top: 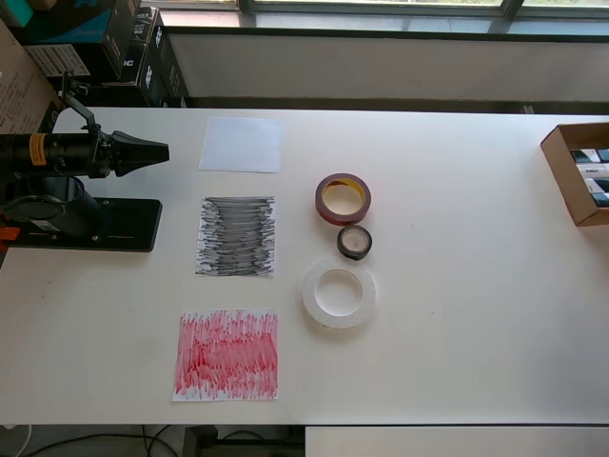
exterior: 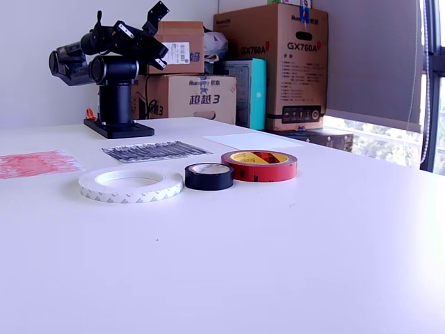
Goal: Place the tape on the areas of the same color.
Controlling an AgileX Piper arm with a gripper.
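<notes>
Three tape rolls lie in a row mid-table: a dark red roll with a yellowish core, a small black roll, and a larger whitish roll. To their left in the overhead view lie three sheets: plain white, black-scribbled and red-scribbled. No roll touches a sheet. My gripper hangs empty at the table's left end, above its base and left of the white sheet. Its fingers meet in a point.
The arm's black base stands at the overhead view's left edge. An open cardboard box sits at the right edge. Cartons are stacked behind the table.
</notes>
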